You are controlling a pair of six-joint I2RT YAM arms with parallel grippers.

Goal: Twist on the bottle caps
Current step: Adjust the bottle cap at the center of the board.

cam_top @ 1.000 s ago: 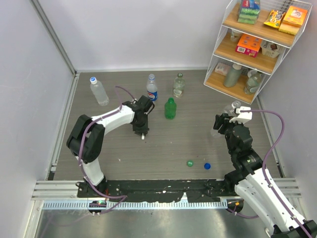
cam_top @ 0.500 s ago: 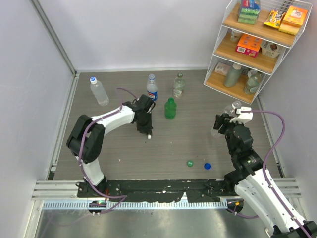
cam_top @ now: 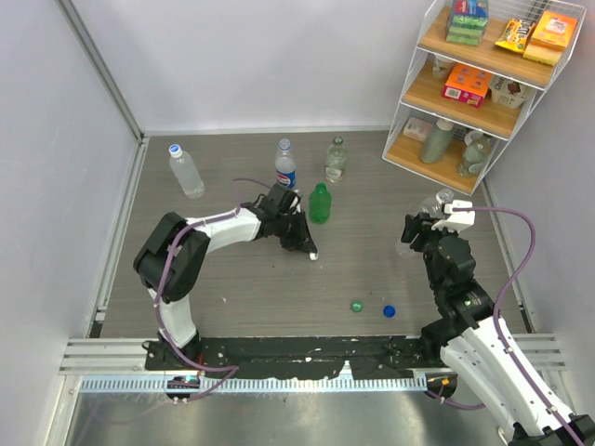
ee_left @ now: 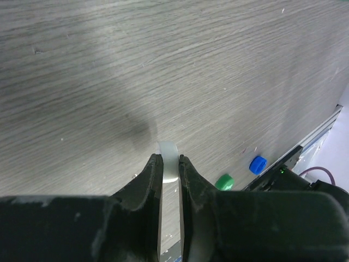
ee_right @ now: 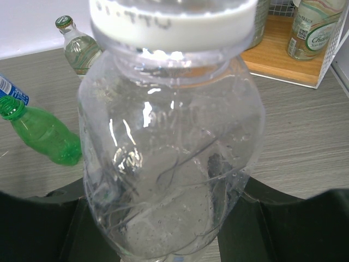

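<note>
Top external view: left gripper (cam_top: 310, 251), pinching the white cap (ee_left: 169, 164), has swung right, just below the green bottle (cam_top: 320, 203). Green cap (cam_top: 356, 305) and blue cap (cam_top: 389, 311) lie lower right; right gripper (cam_top: 423, 223) still grips the clear bottle (ee_right: 169, 136) by the shelf (cam_top: 437, 160).

The left arm (cam_top: 218, 226) and right arm (cam_top: 493, 358) have white links and black joints, each trailed by a purple cable (cam_top: 530, 240). The left hand (ee_left: 170, 159) and right hand (cam_top: 420, 228) are black; a white block (cam_top: 457, 216) tops the right one.
</note>
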